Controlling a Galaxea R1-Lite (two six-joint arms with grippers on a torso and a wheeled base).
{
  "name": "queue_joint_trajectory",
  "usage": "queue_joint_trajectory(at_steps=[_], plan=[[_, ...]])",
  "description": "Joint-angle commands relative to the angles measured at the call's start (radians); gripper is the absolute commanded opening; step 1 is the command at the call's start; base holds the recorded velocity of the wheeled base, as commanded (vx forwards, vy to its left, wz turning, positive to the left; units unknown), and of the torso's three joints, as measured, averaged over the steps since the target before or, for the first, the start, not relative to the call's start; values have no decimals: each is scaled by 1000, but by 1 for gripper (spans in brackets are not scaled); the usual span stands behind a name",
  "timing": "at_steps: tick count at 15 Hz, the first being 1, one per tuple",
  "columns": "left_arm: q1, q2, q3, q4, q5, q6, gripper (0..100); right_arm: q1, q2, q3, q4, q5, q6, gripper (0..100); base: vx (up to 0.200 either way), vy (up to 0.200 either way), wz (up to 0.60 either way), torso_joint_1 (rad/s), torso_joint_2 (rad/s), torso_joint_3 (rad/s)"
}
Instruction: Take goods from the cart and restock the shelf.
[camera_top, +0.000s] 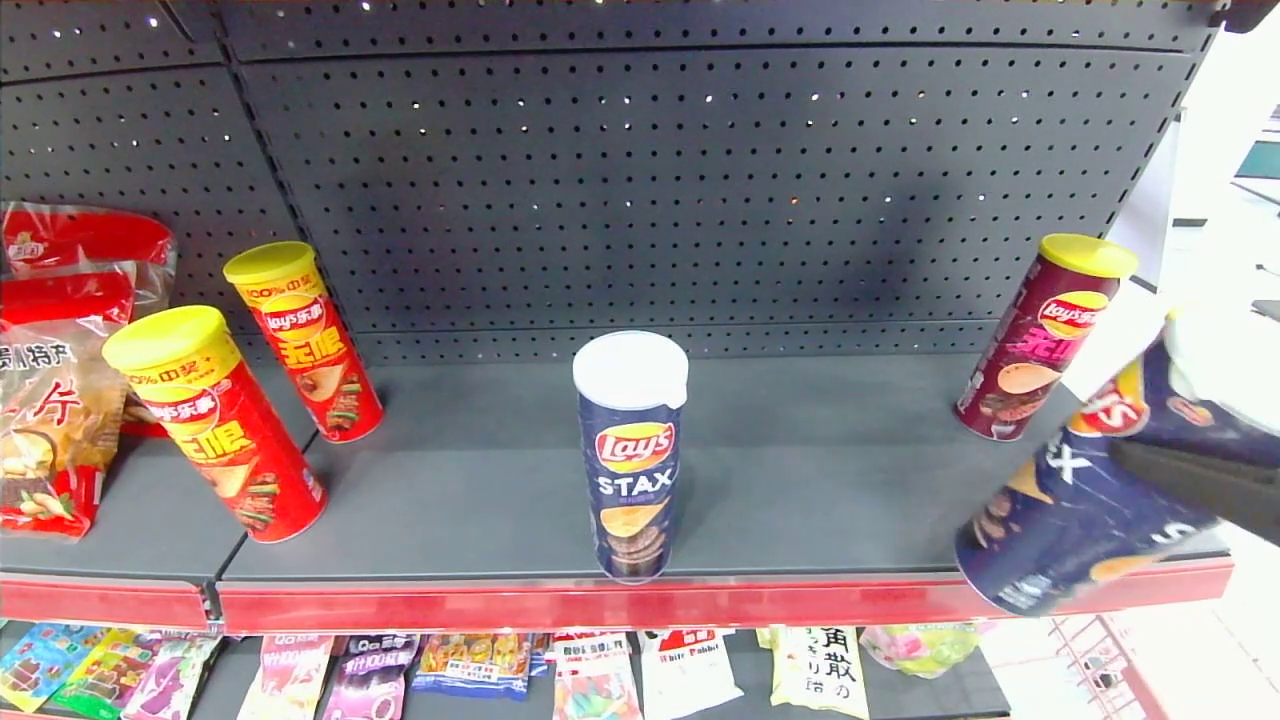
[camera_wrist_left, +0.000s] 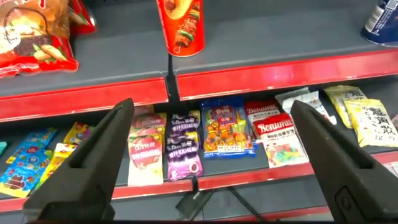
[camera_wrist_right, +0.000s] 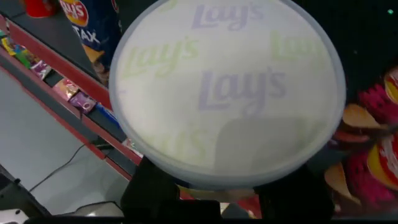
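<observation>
Jaws first: spread wide and bare on left gripper (camera_wrist_left: 211, 107), facing candy bags (camera_wrist_left: 227, 130) on the lower tier. Clamped shut on right gripper (camera_top: 1190, 480) around navy chip can (camera_top: 1070, 510) (tilted, base over the red front lip), at right end of shelf (camera_top: 800, 450). Upright mid-shelf near the front: second navy can (camera_top: 630, 470). Behind the held one: maroon can (camera_top: 1040, 340). Far left: two red cans (camera_top: 215, 420).

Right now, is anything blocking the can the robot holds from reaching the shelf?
Nothing visible does. The held blue can tilts at the front edge; bare shelf lies between the standing blue can and the maroon can.
</observation>
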Motion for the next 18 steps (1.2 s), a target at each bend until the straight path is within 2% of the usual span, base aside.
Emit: queue_joint_trajectory(at_steps=[1,6,8,13,18], plan=[[1,5,7,-2,1,0,100,74,313,-142,-106,14,5,0,0,0,0,0,0,0],[-1,5,8,-2,1,0,100,74,602,-410,-112,39,1,0,0,0,0,0,0,0],[-1,5,10,-2,1,0,100,86,688,-480,-112,56,1,0,0,0,0,0,0,0],[-1,3,11,-2,2,0,100,138,853,-555,-209,48,1,0,0,0,0,0,0,0],[-1,3,11,-2,4,0,100,175,945,-648,-221,34,4,0,0,0,0,0,0,0]])
